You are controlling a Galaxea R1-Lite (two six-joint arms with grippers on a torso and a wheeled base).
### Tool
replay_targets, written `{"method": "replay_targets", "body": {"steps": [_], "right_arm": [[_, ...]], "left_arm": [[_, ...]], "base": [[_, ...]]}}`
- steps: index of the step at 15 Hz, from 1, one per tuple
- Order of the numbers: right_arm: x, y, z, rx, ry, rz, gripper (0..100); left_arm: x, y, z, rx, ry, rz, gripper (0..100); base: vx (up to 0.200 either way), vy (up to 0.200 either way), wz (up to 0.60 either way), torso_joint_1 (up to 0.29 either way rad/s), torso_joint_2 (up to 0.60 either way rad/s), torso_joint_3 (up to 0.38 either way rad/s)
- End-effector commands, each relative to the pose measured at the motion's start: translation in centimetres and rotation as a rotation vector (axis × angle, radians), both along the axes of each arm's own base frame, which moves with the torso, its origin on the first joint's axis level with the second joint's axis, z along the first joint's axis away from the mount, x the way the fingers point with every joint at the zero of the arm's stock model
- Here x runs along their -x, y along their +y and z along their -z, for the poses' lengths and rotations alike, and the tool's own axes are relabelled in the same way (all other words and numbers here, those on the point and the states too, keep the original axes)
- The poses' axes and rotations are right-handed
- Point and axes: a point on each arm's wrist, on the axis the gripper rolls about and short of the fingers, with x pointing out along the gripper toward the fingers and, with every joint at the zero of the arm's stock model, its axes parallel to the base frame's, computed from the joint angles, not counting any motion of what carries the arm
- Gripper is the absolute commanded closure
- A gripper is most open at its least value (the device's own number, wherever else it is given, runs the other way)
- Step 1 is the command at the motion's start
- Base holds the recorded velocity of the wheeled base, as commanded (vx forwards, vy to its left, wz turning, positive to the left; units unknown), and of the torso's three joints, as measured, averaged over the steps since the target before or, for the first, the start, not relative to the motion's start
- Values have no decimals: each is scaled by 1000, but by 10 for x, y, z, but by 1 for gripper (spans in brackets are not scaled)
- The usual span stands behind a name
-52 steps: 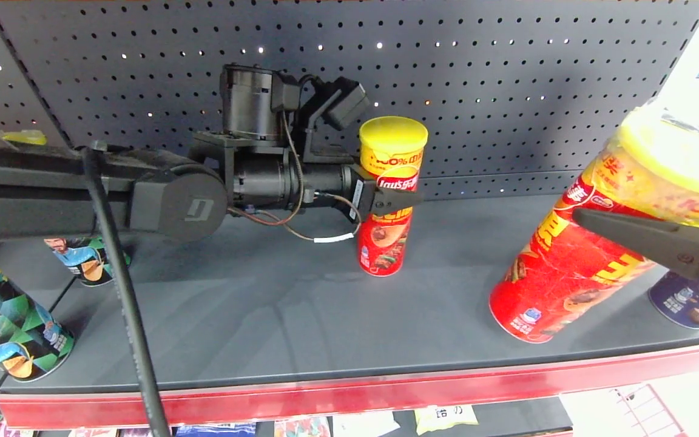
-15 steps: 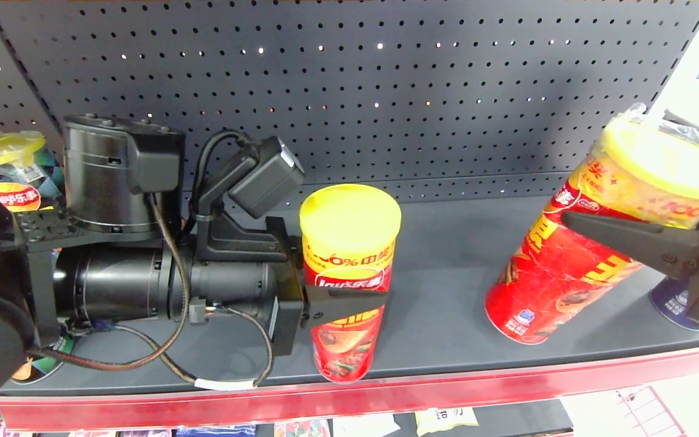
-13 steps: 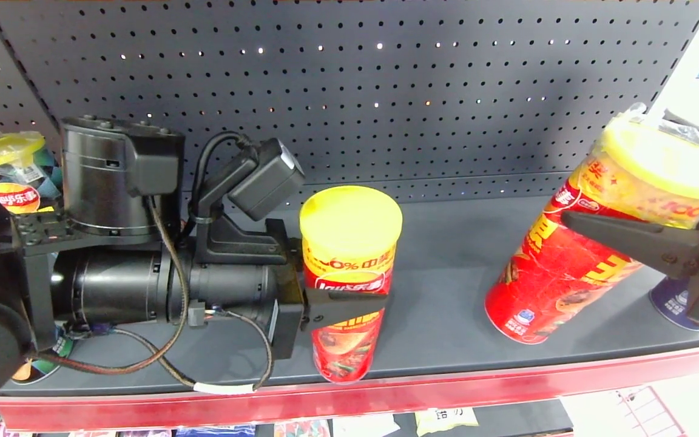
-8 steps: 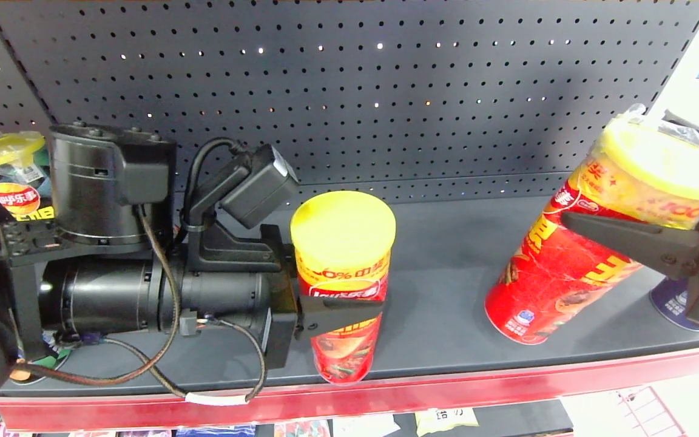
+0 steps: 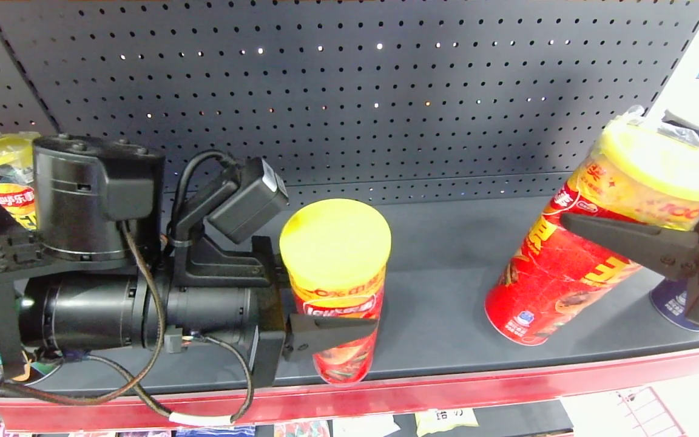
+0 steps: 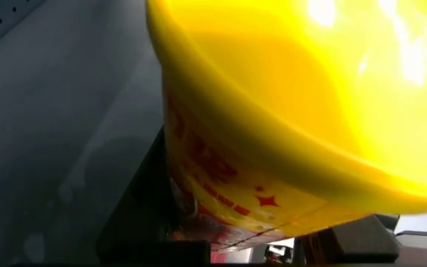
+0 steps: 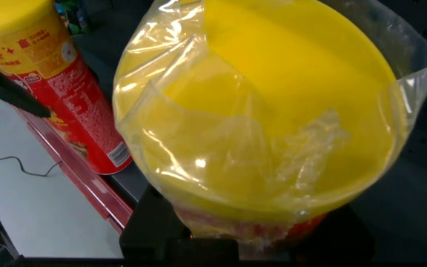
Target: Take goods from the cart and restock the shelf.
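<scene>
- Shelf (image 5: 446, 285): dark grey board with a red front lip and a perforated back panel (image 5: 386, 91).
- Larger red chip can (image 5: 574, 267), yellow lid: tilted over the shelf's right part. The right gripper (image 5: 604, 224) is clamped near its top. Whether its base touches the board cannot be told. The right wrist view adds clear film bunched over the lid (image 7: 273, 111).
- Smaller red chip can (image 5: 337, 285): upright at the front lip, left of centre. The left gripper (image 5: 355, 315) is opening around it mid-body. The left wrist view gives its lid rim (image 6: 288, 111) close up.
- Blue can (image 5: 674, 300): behind the right gripper.
- Bagged can (image 5: 3, 176): far left.
</scene>
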Motion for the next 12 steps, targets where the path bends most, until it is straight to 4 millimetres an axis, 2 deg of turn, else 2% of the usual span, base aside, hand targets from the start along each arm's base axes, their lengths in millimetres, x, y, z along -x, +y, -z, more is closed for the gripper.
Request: {"method": "replay_targets", "body": {"steps": [1, 5, 8, 12], "right_arm": [[0, 0, -1, -1, -2, -1, 100], [-9, 7, -6, -2, -3, -10, 100], [-35, 23, -13, 5, 9, -21, 100], [-67, 70, -10, 28, 54, -117, 100]], "left_arm": [[-1, 0, -2, 7, -9, -2, 0], [1, 1, -4, 12, -18, -6, 0], [8, 9, -4, 12, -23, -21, 0], [32, 46, 8, -7, -15, -108, 0]], "base": [[0, 0, 0, 0, 0, 0], [0, 0, 0, 0, 0, 0], [0, 0, 0, 0, 0, 0], [0, 0, 0, 0, 0, 0]]}}
